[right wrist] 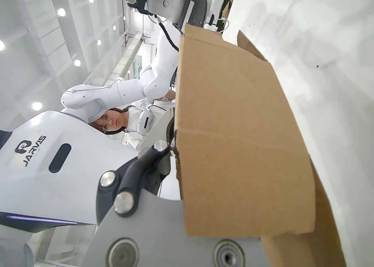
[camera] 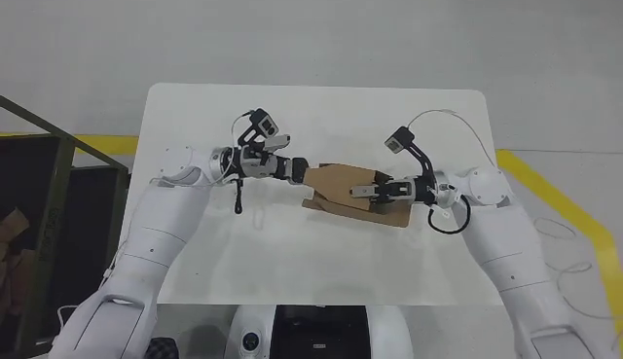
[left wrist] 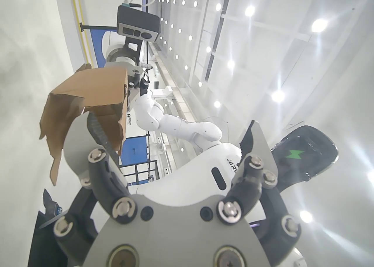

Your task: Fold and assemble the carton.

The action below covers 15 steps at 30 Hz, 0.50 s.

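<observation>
At bench centre: carton; left gripper fingers wide open, empty, at one end, presumably for folding; right gripper bracing opposite end, grip indiscernible.

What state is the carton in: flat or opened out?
Partly opened: the carton shows a hollow interior, its end flaps loose.
</observation>
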{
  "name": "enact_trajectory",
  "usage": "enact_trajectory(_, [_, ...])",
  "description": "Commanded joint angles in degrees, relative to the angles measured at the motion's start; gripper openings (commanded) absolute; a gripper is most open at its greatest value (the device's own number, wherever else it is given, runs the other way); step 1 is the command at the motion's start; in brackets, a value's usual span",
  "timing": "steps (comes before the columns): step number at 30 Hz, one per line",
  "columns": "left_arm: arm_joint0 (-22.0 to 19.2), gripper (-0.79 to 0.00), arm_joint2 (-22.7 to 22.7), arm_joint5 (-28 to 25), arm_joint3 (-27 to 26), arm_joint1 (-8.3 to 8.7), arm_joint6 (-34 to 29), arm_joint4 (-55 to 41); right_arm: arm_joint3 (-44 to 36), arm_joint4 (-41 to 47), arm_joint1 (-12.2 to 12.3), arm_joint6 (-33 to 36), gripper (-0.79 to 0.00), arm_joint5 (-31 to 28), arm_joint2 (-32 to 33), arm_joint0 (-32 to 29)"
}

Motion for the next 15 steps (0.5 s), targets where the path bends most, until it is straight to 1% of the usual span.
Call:
enact_trajectory(1, [-0.32,0.000,0.66,0.09,0.08,-0.14,-0.27,-0.63,0.42,0.14,0.06,-0.23,-0.785,-0.24,-0.60,0.31])
enact_trajectory(8, [-0.80,0.000,0.94,1.08,0.11,-0.27,-1.73,-3.91,2.55,-0.53,0.32,-1.27,-0.785,-1.27,-2.28,1.20])
enact_trajectory(15, [-1.52,0.000,2.33,1.80,-0.02,-0.53,-2.08,-4.79,4.18,-0.81,-0.17,-2.28,-0.785,-2.16,-5.27,2.17])
